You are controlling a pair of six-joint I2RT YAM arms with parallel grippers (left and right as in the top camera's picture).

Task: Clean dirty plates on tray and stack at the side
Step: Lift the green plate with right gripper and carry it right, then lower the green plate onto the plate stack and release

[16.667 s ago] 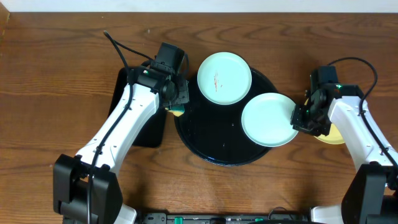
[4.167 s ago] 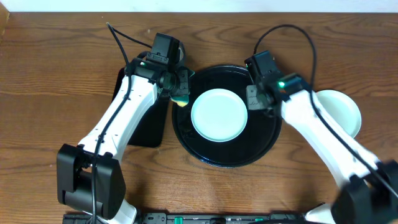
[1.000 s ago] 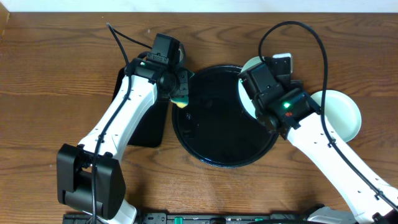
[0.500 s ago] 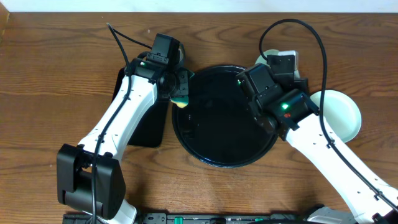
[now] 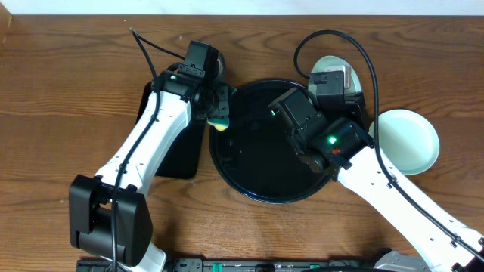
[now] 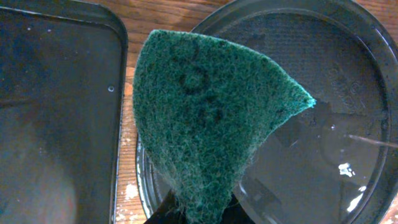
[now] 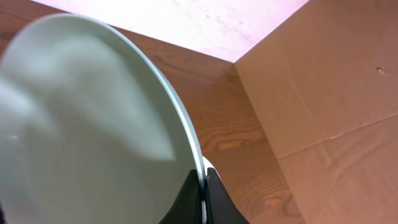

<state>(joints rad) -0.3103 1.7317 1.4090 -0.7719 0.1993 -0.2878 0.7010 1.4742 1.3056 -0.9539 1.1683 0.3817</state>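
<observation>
A brown wood-grain tabletop (image 5: 68, 68) fills the overhead view, with a pale strip of wall (image 5: 242, 6) along its far edge. Left of centre lies a rectangular black tray (image 5: 185, 159) — glossy, with a raised rim. A sponge (image 5: 219, 119) hangs just past that tray's right edge, raised off the tabletop. Close up, its dark green scouring face is bent into a curved wedge; from above, a yellow layer shows beneath. At the tabletop's right side stands a brown cardboard panel (image 7: 323, 81) — meeting the wall at a corner.
</observation>
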